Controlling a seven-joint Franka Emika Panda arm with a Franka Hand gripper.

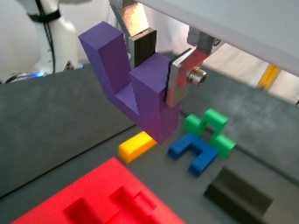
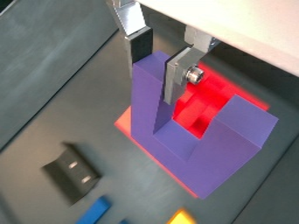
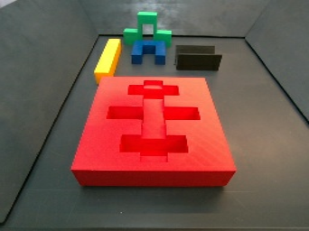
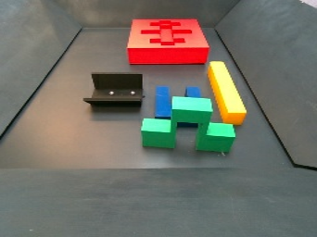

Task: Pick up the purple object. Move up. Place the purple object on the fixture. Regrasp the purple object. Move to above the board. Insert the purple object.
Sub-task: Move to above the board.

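Note:
My gripper (image 1: 162, 70) is shut on one upright prong of the purple object (image 1: 122, 70), a U-shaped block hanging in the air. In a wrist view the purple object (image 2: 193, 140) and my gripper (image 2: 162, 57) hang over an edge of the red board (image 2: 216, 92). Neither the gripper nor the purple object shows in the side views. The board (image 3: 151, 126) lies flat with its cross-shaped recess bare. The black fixture (image 3: 198, 60) stands beyond it with nothing on it, and it also shows in the other views (image 4: 115, 90) (image 2: 73, 172) (image 1: 239, 194).
A yellow bar (image 4: 224, 90), a blue block (image 4: 162, 100) and a green block (image 4: 186, 120) lie together beside the fixture, as in a side view (image 3: 108, 59). Dark walls ring the floor.

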